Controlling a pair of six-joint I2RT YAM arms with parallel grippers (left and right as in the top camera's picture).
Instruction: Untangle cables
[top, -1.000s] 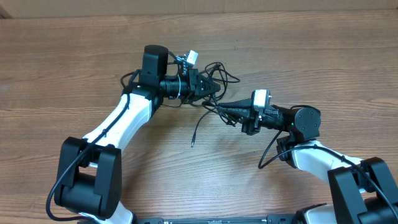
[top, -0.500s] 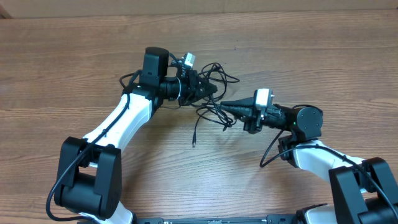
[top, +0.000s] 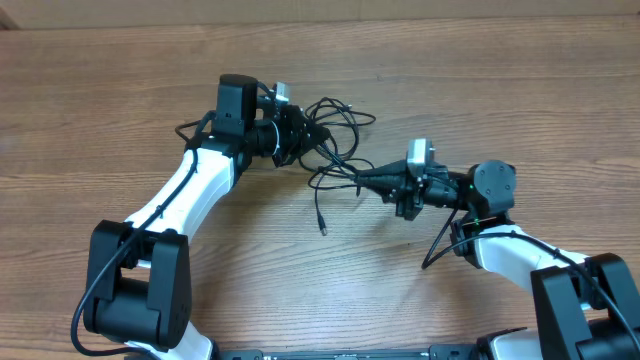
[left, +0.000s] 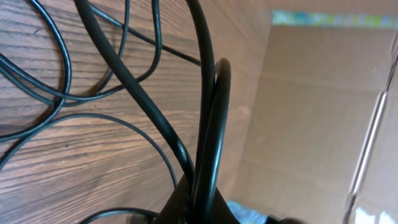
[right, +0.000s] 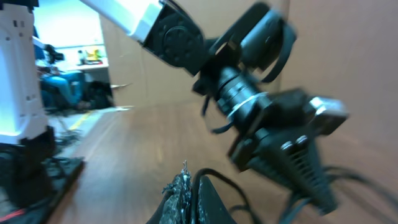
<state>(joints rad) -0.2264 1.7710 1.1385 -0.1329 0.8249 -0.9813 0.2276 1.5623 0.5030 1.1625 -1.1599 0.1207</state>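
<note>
Pinching the tangle of black cables (top: 338, 112) mid-table, from one side with the pressed-together left gripper (top: 320, 136) and from the other with the equally clamped right gripper (top: 362, 175), with one plug end (top: 322, 229) lying loose on the wooden table (top: 500, 80).

Even bright light; blurred right-wrist view.

black cables (top: 335, 148), brown wood-grain table (top: 100, 90)

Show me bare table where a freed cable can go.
Bare: table left of the left arm; top right, beyond the right arm; front centre, below the plug. Crowded: cables between left claw and right claw.
</note>
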